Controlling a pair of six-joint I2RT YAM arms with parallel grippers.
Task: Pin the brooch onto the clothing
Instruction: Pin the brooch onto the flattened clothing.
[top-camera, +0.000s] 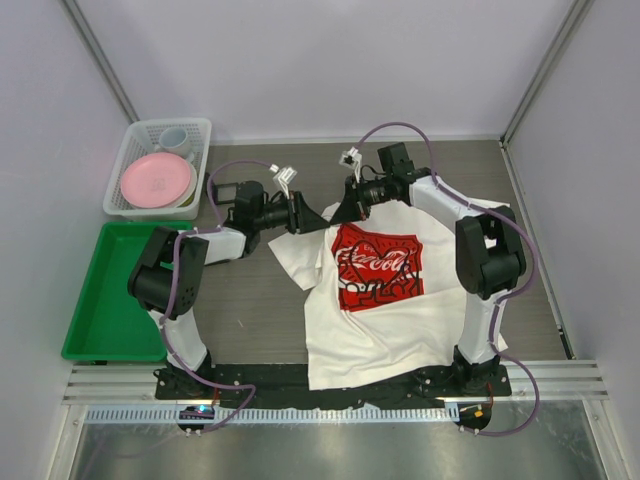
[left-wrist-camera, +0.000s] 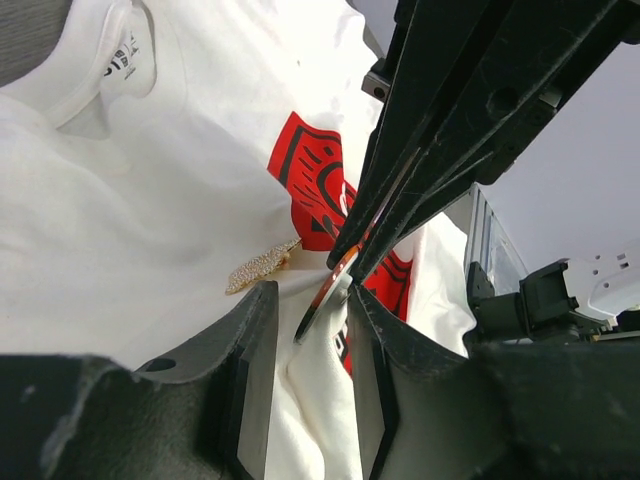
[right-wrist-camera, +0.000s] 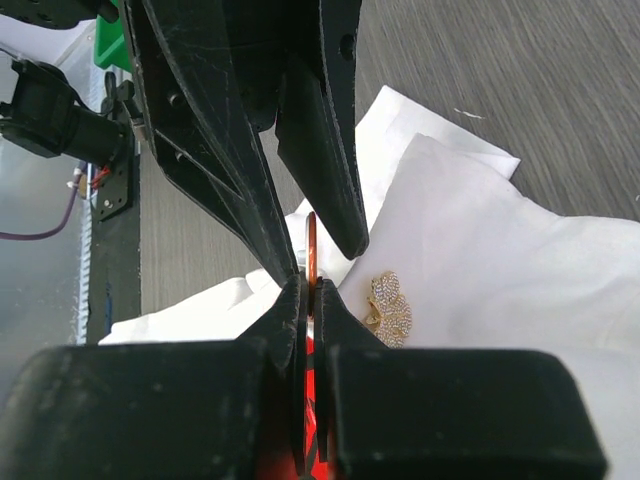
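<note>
Gold brooch (left-wrist-camera: 262, 265) lies on the white shirt (left-wrist-camera: 150, 200), on the upper chest. My right tool (right-wrist-camera: 311, 290) is clamped on a thin copper disc (right-wrist-camera: 311, 250), and my left tool (left-wrist-camera: 310, 295) is apart around it. I should bring the disc to the brooch slowly.

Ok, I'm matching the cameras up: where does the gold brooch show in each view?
Top external: not discernible; both arms' fingers meet over the upper edge of the T-shirt.
Left wrist: brooch left of centre, on white fabric.
Right wrist: brooch right of centre, beside the thin coppery piece the right fingers pinch.
Shared landmark: the red chest print, only a sliver in right wrist.
</note>
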